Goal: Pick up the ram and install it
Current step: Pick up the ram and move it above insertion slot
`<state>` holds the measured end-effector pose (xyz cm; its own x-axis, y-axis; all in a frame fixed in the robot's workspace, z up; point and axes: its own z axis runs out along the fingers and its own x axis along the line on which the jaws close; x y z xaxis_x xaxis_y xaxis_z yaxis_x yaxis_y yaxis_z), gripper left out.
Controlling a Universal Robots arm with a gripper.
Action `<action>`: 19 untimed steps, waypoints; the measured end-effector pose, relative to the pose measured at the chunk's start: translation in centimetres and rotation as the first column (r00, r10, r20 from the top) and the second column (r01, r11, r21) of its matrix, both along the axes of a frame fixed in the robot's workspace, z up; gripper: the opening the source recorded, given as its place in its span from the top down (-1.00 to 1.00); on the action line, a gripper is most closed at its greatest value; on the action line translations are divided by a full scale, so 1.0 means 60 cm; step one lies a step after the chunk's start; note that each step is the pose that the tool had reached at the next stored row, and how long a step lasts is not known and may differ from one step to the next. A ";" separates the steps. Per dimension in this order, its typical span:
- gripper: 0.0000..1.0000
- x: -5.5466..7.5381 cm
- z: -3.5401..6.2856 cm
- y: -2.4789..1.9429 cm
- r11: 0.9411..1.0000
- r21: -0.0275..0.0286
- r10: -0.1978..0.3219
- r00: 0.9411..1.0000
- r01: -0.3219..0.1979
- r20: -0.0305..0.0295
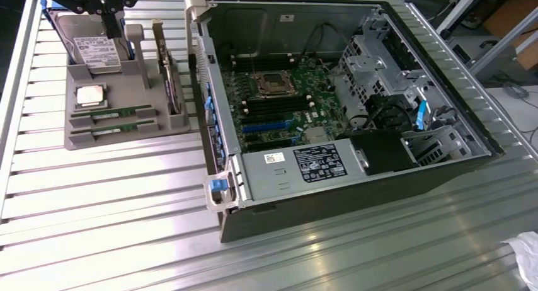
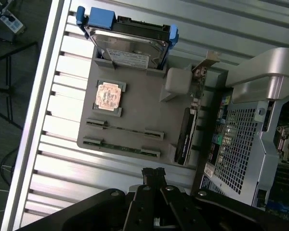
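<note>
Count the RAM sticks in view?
2: one RAM stick beside the processor chip on the gray tray, the other at its outer edge. Motherboard slots may hide more.

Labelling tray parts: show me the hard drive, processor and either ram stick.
Hard drive (image 1: pixel 94 50): exterior view, its white label.
Processor (image 1: pixel 90 96): exterior view, middle of its silver top.
Ram stick (image 1: pixel 112 113): exterior view, middle of the stick nearest the processor.

Pincer (image 2: pixel 153 174) closed, tray (image 2: pixel 139 111) w/ 2 ram sticks (image 2: pixel 121 147), CPU (image 2: pixel 109 95), HDD (image 2: pixel 130 45)
</note>
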<state>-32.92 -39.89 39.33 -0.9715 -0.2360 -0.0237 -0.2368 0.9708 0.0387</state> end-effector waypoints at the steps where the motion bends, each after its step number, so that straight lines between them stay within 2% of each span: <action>1: 0.79 0.000 0.000 0.0000 1.000 0.000 0.004 1.000 -0.004 0.000; 19: 0.79 0.000 0.000 0.0000 0.998 -0.005 0.070 0.998 -0.070 0.000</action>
<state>-32.92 -39.90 39.33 -0.9525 -0.3037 -0.0225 -0.3044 0.9519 0.0342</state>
